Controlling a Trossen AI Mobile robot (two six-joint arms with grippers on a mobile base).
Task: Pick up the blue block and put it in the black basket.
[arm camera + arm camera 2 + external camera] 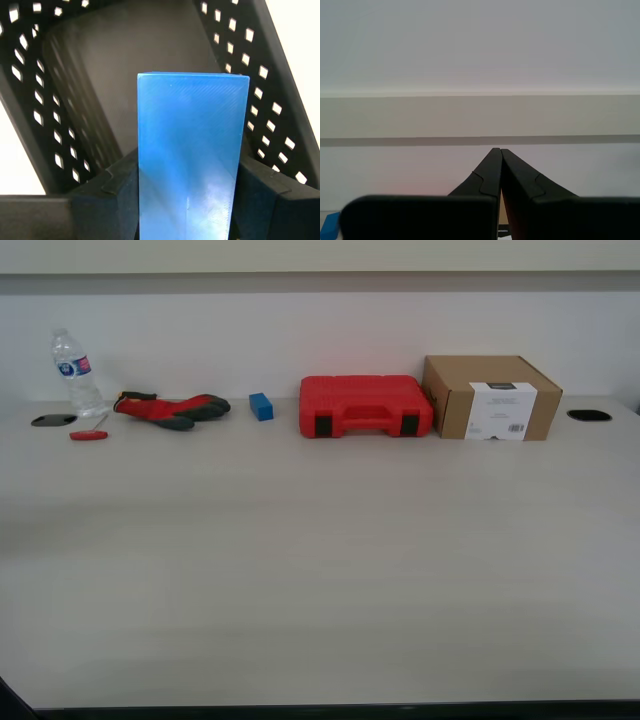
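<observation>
In the first wrist view my first gripper (187, 172) is shut on the blue block (192, 150), a bright-blue brick held upright between the two black fingers (117, 192). The block hangs inside or just above the black basket (75, 105), whose perforated walls and dark floor surround it. In the second wrist view my second gripper (500, 156) is shut with its tips together and empty, facing a pale wall. Neither gripper nor the basket shows in the exterior view.
At the back of the table (320, 570) in the exterior view stand a water bottle (75, 370), a red and black glove (172, 408), a small red tool (88, 435), a smaller blue cube (261, 406), a red case (365, 406) and a cardboard box (490, 397).
</observation>
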